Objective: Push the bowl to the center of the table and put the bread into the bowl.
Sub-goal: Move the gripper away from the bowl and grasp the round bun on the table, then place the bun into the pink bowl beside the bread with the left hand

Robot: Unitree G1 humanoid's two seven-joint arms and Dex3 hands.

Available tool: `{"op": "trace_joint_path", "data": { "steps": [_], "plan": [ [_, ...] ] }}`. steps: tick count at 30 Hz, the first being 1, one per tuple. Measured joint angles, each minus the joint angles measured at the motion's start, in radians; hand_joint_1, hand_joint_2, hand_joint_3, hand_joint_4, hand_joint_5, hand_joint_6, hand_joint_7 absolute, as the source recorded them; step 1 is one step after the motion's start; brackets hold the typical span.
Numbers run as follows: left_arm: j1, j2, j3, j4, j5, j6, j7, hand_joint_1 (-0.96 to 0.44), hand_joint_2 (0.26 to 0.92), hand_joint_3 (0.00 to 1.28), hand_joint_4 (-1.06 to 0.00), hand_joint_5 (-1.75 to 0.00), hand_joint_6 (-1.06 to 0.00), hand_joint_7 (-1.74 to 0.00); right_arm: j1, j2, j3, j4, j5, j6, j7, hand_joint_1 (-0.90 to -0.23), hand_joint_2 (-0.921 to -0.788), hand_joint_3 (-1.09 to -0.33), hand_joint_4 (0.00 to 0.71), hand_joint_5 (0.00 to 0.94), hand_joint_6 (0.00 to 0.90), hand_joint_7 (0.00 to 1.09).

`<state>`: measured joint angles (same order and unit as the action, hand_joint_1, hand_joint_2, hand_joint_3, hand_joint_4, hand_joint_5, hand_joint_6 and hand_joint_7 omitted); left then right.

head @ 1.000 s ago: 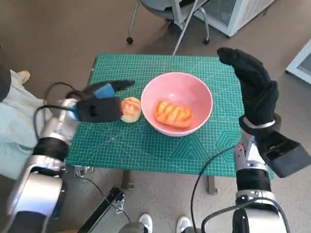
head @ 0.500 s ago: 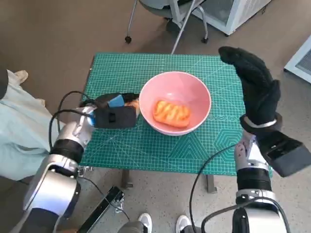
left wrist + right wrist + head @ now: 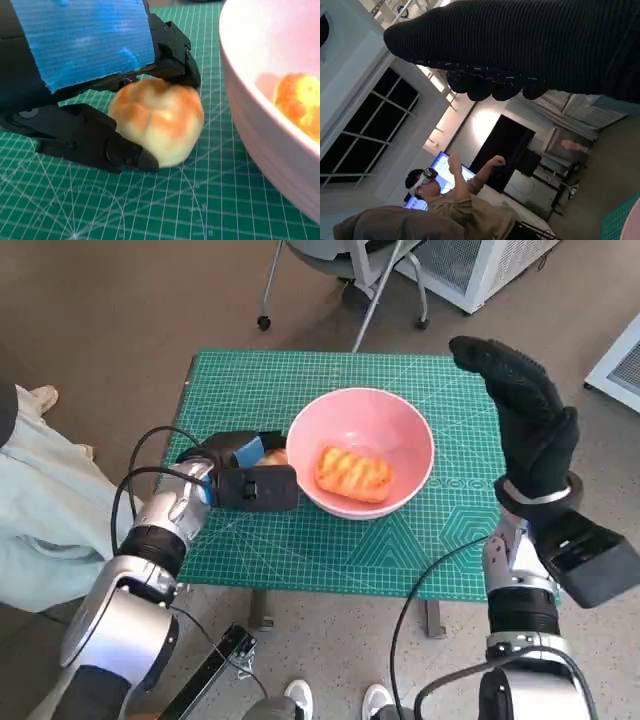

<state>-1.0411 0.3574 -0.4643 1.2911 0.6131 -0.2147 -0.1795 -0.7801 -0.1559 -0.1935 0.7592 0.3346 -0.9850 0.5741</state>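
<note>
Round bread roll (image 3: 157,122) sits on the green mat (image 3: 300,540), just beside the pink bowl's (image 3: 420,445) outer wall on the left-hand side. Left hand (image 3: 245,478) has its black fingers (image 3: 95,145) closed round the roll from two sides, one below and one over the far top; roll still appears to rest on the mat. Judged light and soft: a glossy, browned crust with paler, doughy flanks, likely to dent under a hard squeeze, so a gentle hold across its widest part, as now, seems right. Smooth crust might slip against hard plastic fingers if tilted. Bowl is smooth, pale pink, deep and round with a thick rim, probably rigid plastic or ceramic and slick against the mat; it stands near the mat's middle. A second bread (image 3: 353,472), oblong with toasted stripes, lies inside it already. Mat is a matte cutting mat with a white grid. Right hand (image 3: 525,420) in knitted glove is raised above the table's right edge, fingers together and straight, holding nothing. Right wrist view shows a person (image 3: 455,200) in the room beyond.
</note>
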Motion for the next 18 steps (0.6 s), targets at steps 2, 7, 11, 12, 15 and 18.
{"op": "trace_joint_path", "data": {
  "steps": [2,7,11,12,15,18],
  "plan": [
    [-0.003,0.006,0.003,-0.001,-0.001,-0.006,-0.003,-0.01,0.92,0.08,-0.7,-1.13,-0.59,-1.22,0.002,0.0,0.0,-0.002,0.001,0.001,0.0,-0.57,-0.921,-0.639,0.339,0.0,0.035,0.83],
    [-0.007,0.028,0.011,-0.001,-0.002,-0.008,-0.021,0.0,0.92,0.08,-0.7,-1.16,-0.59,-1.21,0.005,0.0,0.0,-0.005,0.004,0.006,0.0,-0.57,-0.921,-0.635,0.339,0.0,0.034,0.83],
    [-0.009,0.047,0.025,-0.005,-0.007,-0.007,-0.02,0.0,0.92,0.08,-0.7,-1.16,-0.59,-1.2,0.006,0.0,0.001,-0.006,0.006,0.007,0.0,-0.567,-0.921,-0.634,0.339,0.0,0.034,0.83],
    [-0.009,0.053,0.034,-0.01,-0.011,-0.007,-0.018,0.0,0.92,0.08,-0.7,-1.16,-0.59,-1.2,0.006,0.001,0.001,-0.007,0.006,0.008,0.0,-0.566,-0.921,-0.634,0.339,0.0,0.034,0.83],
    [-0.021,0.078,0.06,-0.028,-0.027,-0.01,0.006,0.0,0.92,0.08,-0.7,-1.16,-0.59,-1.21,0.006,0.001,0.001,-0.007,0.006,0.008,0.0,-0.564,-0.921,-0.634,0.339,0.0,0.034,0.83],
    [-0.048,0.105,0.081,-0.05,-0.031,-0.011,0.031,0.0,0.92,0.08,-0.7,-1.15,-0.59,-1.21,0.006,0.001,0.0,-0.007,0.007,0.008,0.0,-0.563,-0.921,-0.635,0.339,0.0,0.034,0.83]
  ]
}}
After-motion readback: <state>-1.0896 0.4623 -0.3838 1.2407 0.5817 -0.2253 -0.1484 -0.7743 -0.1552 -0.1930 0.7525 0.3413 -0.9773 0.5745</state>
